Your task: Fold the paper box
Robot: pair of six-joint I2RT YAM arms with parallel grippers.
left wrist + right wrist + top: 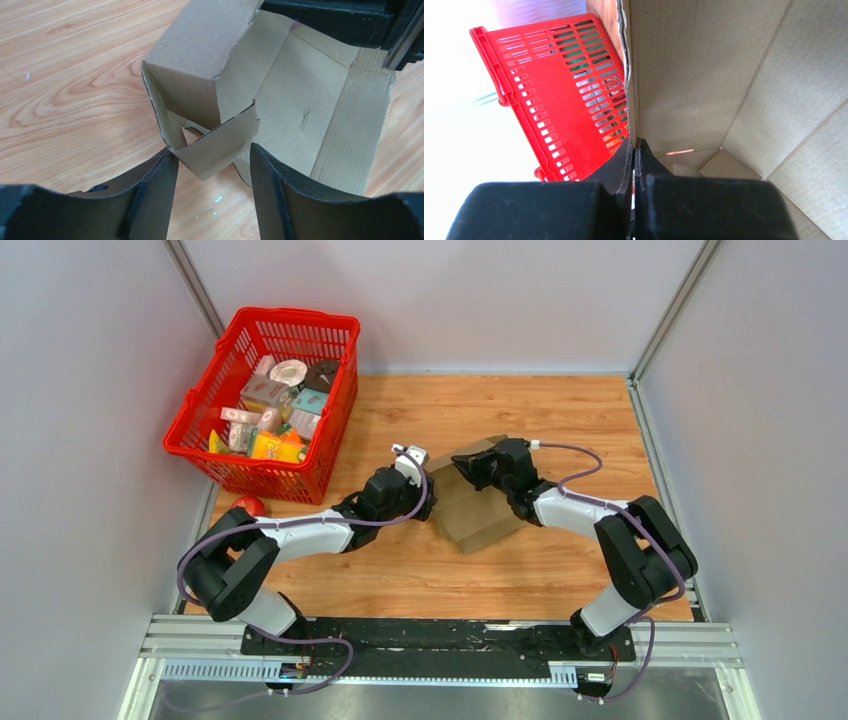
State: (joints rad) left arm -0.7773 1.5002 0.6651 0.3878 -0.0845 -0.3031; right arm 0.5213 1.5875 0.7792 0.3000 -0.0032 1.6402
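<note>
Left wrist view showed the left gripper nearest, its two black fingers spread wide, with a small loose cardboard flap lying just ahead of the gap between the tips and nothing clamped. Beyond that flap stood the paper box, half formed: one side panel was raised and bent over, the floor panel lay open and flat on the wooden table, and the right arm's black body reached in at the far corner. From the right wrist camera, the right gripper had its fingers pressed together, the tips sitting at the edge of an upright brown panel of the box; whether any card was nipped between them could not be told. Seen from above, the box sat near the middle of the table between the two grippers, the left one at its left side and the right one at its far edge. A small red ball lay by the table's left edge, and farther back at the left stood a red basket full of small printed packages.
</note>
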